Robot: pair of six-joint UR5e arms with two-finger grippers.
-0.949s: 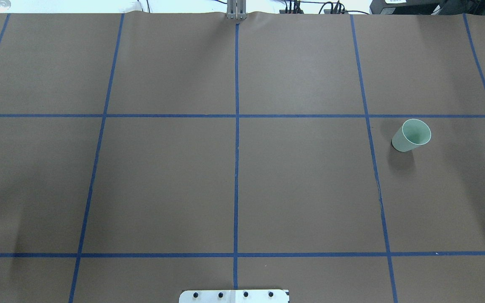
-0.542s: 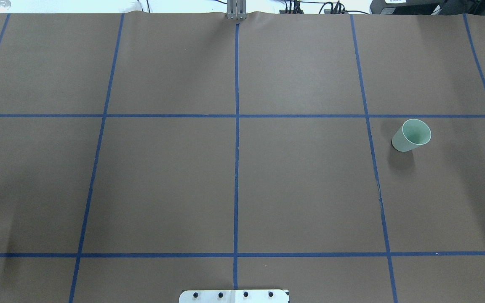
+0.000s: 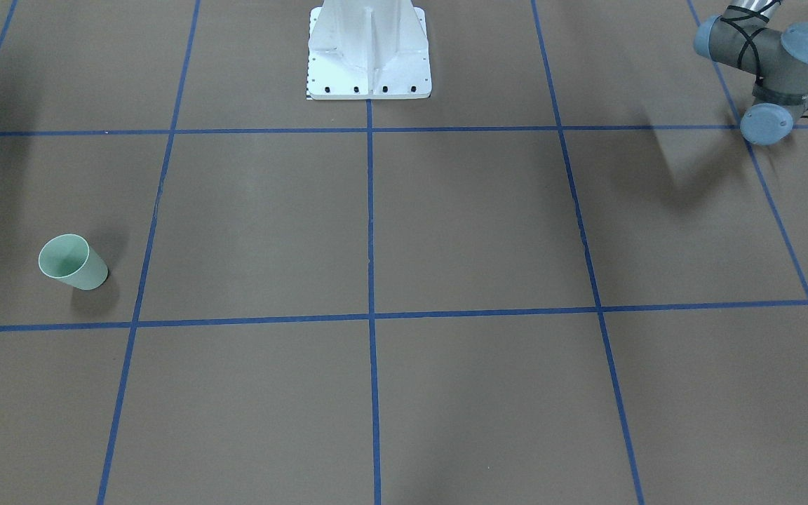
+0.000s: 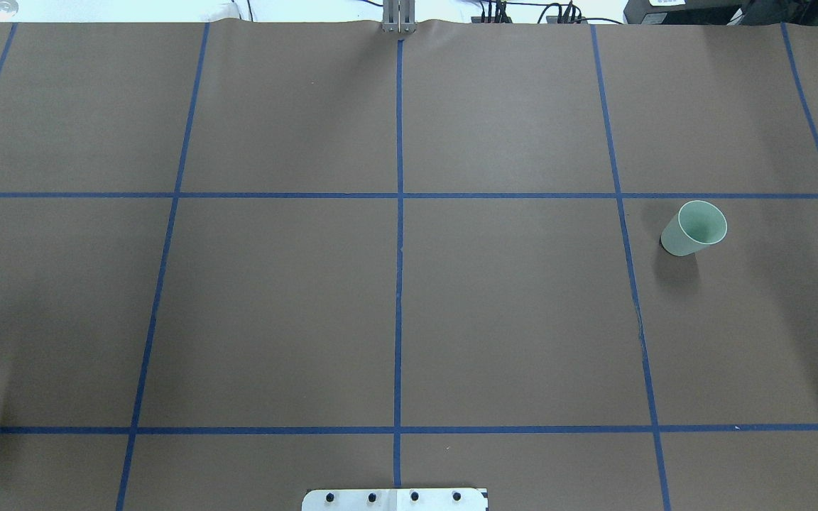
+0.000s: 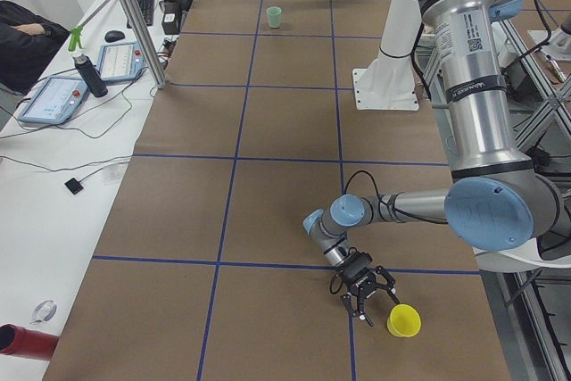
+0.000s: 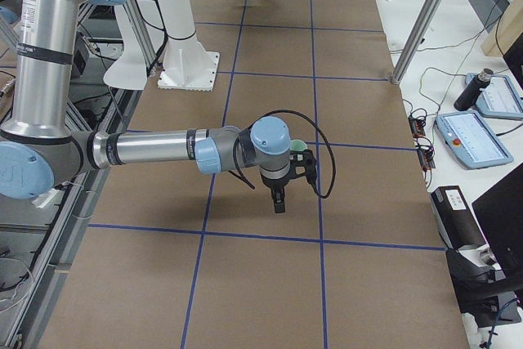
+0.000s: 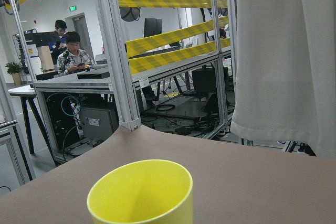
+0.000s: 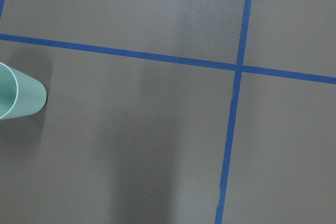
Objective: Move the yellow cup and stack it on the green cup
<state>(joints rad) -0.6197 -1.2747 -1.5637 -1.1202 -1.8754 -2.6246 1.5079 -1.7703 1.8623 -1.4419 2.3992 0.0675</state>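
The yellow cup (image 5: 403,320) stands upright near the table's end on my left side and fills the bottom of the left wrist view (image 7: 140,195). My left gripper (image 5: 366,296) hangs low just beside it, apart from it; the gripper is open. The green cup (image 4: 693,228) stands upright and alone on the right side of the table; it also shows in the front view (image 3: 73,262) and at the left edge of the right wrist view (image 8: 18,98). My right gripper (image 6: 279,199) hovers near the green cup (image 6: 300,146); the gripper is open.
The white robot pedestal (image 3: 369,49) stands at the middle of the table's near edge. The left arm's wrist joints (image 3: 769,56) are over the table's left end. An operators' desk with tablets (image 5: 53,95) and an aluminium post (image 5: 134,15) border the far side.
In the overhead view the faint arm shadow at the left edge has slid further left. The green cup has not moved.
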